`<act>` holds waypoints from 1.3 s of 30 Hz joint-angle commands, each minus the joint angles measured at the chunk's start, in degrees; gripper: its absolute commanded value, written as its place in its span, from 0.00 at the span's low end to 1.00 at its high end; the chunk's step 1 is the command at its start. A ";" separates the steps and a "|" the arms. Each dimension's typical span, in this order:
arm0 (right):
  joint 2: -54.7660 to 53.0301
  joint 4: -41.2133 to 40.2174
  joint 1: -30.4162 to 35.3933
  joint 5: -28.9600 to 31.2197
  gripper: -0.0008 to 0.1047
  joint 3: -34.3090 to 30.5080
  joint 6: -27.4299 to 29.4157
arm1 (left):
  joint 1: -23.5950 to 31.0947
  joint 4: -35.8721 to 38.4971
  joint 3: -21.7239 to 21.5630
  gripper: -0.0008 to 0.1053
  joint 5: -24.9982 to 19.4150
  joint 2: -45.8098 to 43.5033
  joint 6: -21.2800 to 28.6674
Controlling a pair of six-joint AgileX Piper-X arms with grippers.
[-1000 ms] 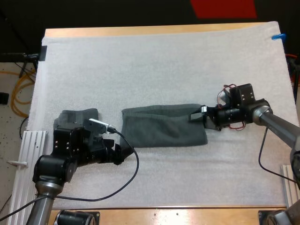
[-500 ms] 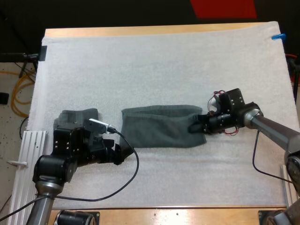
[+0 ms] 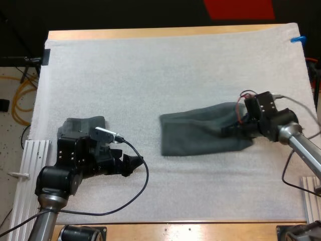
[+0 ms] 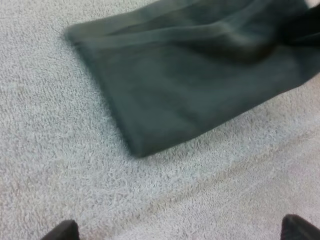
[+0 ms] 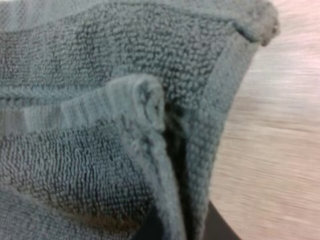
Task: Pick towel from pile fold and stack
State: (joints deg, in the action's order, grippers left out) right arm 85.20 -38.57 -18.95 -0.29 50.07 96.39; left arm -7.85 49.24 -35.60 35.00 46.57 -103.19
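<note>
Right gripper (image 3: 234, 131) pinching right end of grey-green towel (image 3: 200, 133), left gripper (image 3: 133, 164) spread open, left of towel and clear of it, over white mat (image 3: 150, 75)

The fingertips of the right tool (image 3: 234, 131) are buried in the towel (image 3: 200, 133), seemingly pinching its edge; the left arm (image 3: 75, 163) covers much of the second towel (image 3: 83, 123).

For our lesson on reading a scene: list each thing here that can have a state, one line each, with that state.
long towel: folded into a strip, lying on the mat, one end pinched.
small towel: looks folded, on the mat, partly hidden by my left arm.
left gripper: open, holding nothing.
right gripper: shut on the long towel.
</note>
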 commanded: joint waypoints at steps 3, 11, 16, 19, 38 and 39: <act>-2.90 -3.92 0.12 11.20 0.01 0.00 4.06 | 0.07 0.11 -0.28 0.72 -0.44 -0.41 0.22; -3.14 -2.15 -0.68 -4.75 0.01 0.54 -6.85 | 0.07 0.11 -0.28 0.72 -0.44 -0.41 0.22; 1.37 4.51 -0.68 -21.97 0.01 0.54 -19.20 | 0.07 0.11 -0.28 0.72 -0.44 -0.41 0.22; 4.96 8.42 -1.20 -29.42 0.01 0.54 -25.07 | 0.07 0.11 -0.28 0.72 -0.44 -0.41 0.22; 12.63 23.39 -10.38 -28.05 0.11 2.08 -36.52 | 0.07 0.11 -0.28 0.72 -0.44 -0.41 0.22; 12.63 23.33 -10.38 -28.12 0.17 2.20 -36.36 | 0.07 0.11 -0.28 0.72 -0.44 -0.41 0.22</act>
State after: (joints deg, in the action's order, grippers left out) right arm 98.05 -15.25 -29.51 -28.83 51.73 59.84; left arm -7.85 49.24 -35.60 35.00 46.57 -103.19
